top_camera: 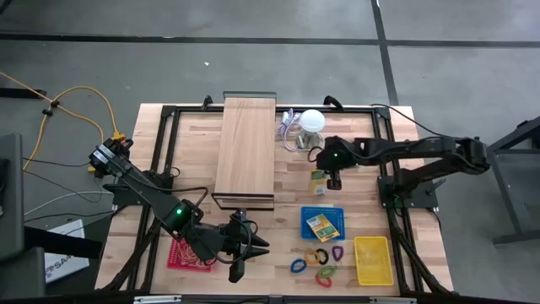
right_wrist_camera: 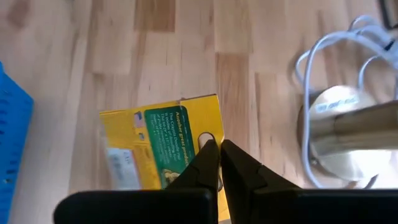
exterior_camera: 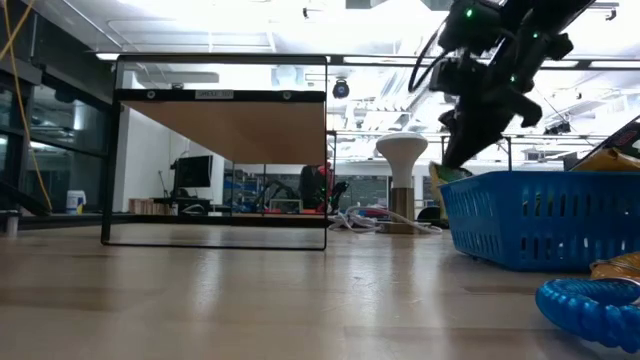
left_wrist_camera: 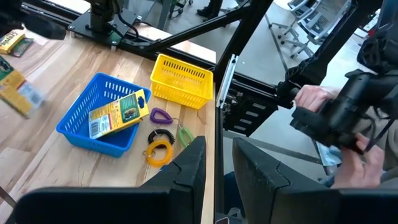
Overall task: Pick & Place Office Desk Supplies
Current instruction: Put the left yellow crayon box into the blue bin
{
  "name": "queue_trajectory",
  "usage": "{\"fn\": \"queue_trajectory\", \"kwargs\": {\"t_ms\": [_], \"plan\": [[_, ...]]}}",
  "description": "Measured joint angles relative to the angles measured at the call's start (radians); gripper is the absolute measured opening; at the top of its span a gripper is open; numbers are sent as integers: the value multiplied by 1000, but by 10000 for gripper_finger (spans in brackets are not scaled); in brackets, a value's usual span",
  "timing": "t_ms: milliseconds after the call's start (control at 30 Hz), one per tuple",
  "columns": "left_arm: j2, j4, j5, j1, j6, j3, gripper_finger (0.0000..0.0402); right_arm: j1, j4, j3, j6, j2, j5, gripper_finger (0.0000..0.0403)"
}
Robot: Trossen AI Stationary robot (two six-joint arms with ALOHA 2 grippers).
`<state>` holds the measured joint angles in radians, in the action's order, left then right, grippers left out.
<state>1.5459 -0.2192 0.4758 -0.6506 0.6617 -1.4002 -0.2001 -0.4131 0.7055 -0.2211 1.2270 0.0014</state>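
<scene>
My right gripper is over the middle of the table, shut on a yellow-orange printed pack that also shows as a blur in the left wrist view. A second pack lies in the blue basket. Coloured loop clips lie on the wood near the near edge: blue, orange, purple and green. My left gripper waits open near the near edge, beside a red tray, holding nothing. My right gripper pinches the pack between its two fingers at the top edge, right by the round hang hole. The fingers come from above, pointing down. The pack hangs tilted below them; the blue basket hides its lower end in the low view.
A long pale board sits on a black frame left of centre. A white round object with grey cable stands near the far edge, close to my right gripper. A yellow basket sits at the near right. A person's hand shows beyond the table.
</scene>
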Motion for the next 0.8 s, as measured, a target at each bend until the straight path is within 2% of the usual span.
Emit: {"fn": "queue_trajectory", "kwargs": {"t_ms": [400, 800], "plan": [[0, 0, 0, 0, 0, 0, 77, 125, 28, 0, 17, -165, 101, 4], [0, 0, 0, 0, 0, 0, 77, 316, 66, 0, 46, -291, 161, 4]]}}
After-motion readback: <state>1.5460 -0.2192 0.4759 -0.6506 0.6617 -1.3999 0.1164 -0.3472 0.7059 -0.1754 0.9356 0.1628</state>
